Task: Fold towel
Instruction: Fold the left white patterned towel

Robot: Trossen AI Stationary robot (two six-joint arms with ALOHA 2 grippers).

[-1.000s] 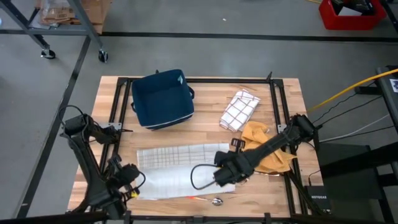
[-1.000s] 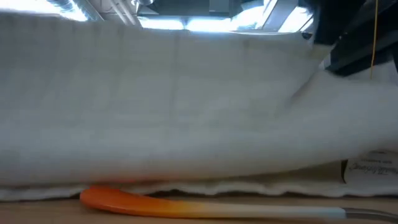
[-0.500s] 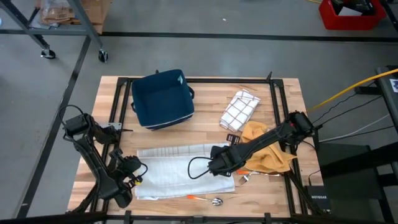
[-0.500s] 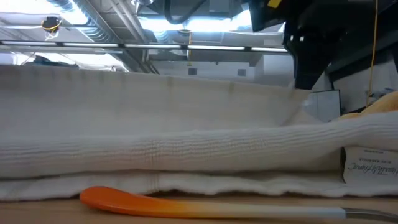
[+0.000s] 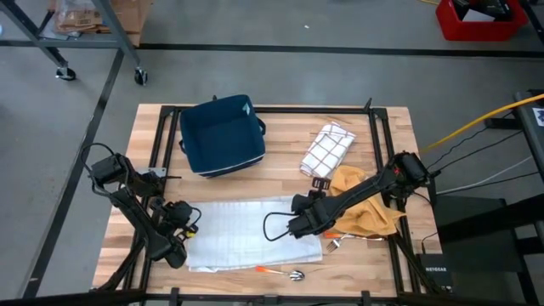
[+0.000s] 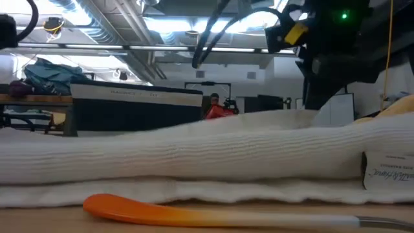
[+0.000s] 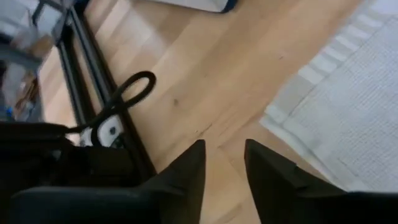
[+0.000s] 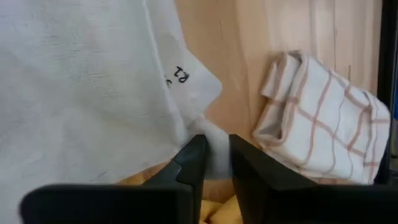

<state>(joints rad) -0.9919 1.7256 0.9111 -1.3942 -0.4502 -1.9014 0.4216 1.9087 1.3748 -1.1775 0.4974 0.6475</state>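
Observation:
The white towel point(image 5: 246, 234) lies mostly flat and folded on the wooden table near its front edge; the low view shows its layers point(image 6: 194, 155) stacked. My left gripper point(image 5: 181, 223) stands open at the towel's left end, with bare wood between its fingers point(image 7: 222, 155) and the towel's corner point(image 7: 280, 121) just beside them. My right gripper point(image 5: 297, 225) is at the towel's right end. Its fingers stand a little apart point(image 8: 214, 149), with a white tip of the towel between them. My right gripper comes slanting down at the towel's right-hand corner point(image 8: 211, 132), and a bit of that corner shows in the narrow gap between its fingertips. The towel is still raised above the table there. I cannot tell whether the fingers touch it.
An orange-handled spoon point(image 5: 280, 272) lies along the front edge before the towel point(image 6: 129, 208). A yellow cloth point(image 5: 365, 212) lies under the right arm, with a folded checked cloth point(image 5: 327, 151) behind it. A navy bin point(image 5: 221, 136) stands at the far left.
Both grippers have sunk and gone toward the table's far edge. The towel layer that hung raised close before the low camera has come down. It now lies mostly flat on the layer beneath.

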